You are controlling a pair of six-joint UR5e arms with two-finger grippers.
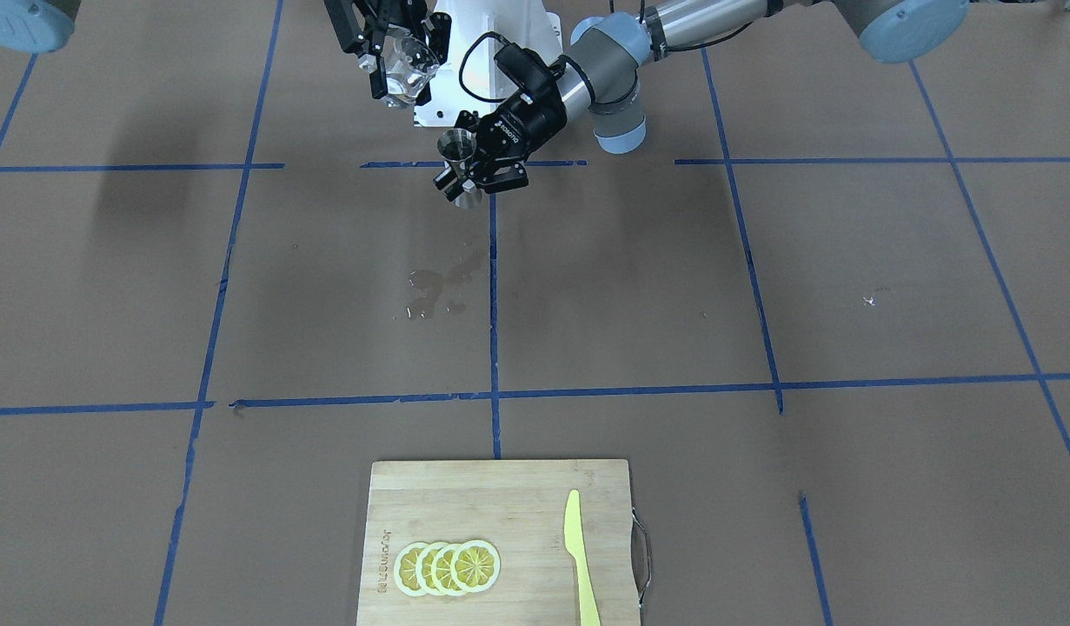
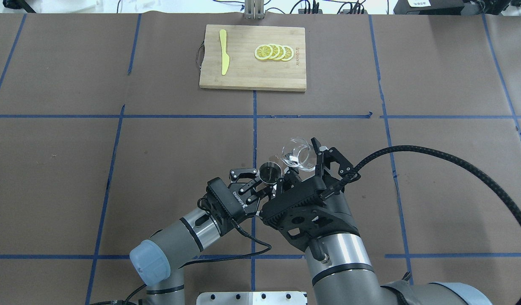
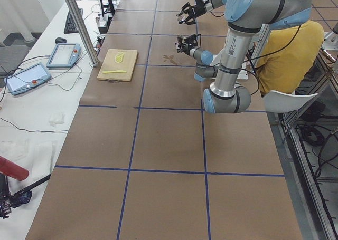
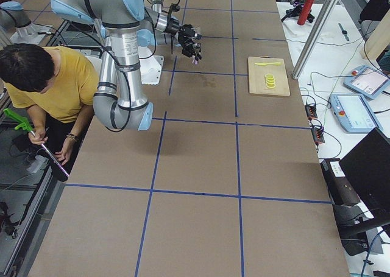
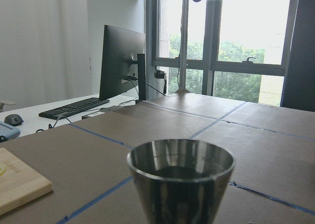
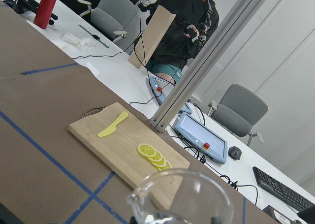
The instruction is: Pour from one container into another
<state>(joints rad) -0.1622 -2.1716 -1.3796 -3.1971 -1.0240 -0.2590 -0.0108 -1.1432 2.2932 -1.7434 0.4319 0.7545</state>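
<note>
Up in the air over the desk (image 2: pixel 116 178), close to the robot, the left fingers (image 2: pixel 265 180) are shut tight around the thin middle of the metal jigger (image 2: pixel 270 171). They hold it standing straight up, with its open mouth facing the ceiling.

The right fingers (image 2: pixel 301 164) are clamped on the clear glass cup (image 2: pixel 296 153). The cup hangs just beside the jigger and higher than it, on the side away from the left fingers. It looks tipped a little, and its small pouring lip points toward the jigger. The two do not touch.

I think the pour turns on that gap. The cup's lip has to come right over the jigger's small mouth, and then the cup must lean toward the left fingers. The left fingers do most of the moving now and the right ones hold nearly steady.

I cannot tell how much liquid is in either one. A wet patch (image 1: pixel 439 287) on the desk tells me a miss is easy.
</note>
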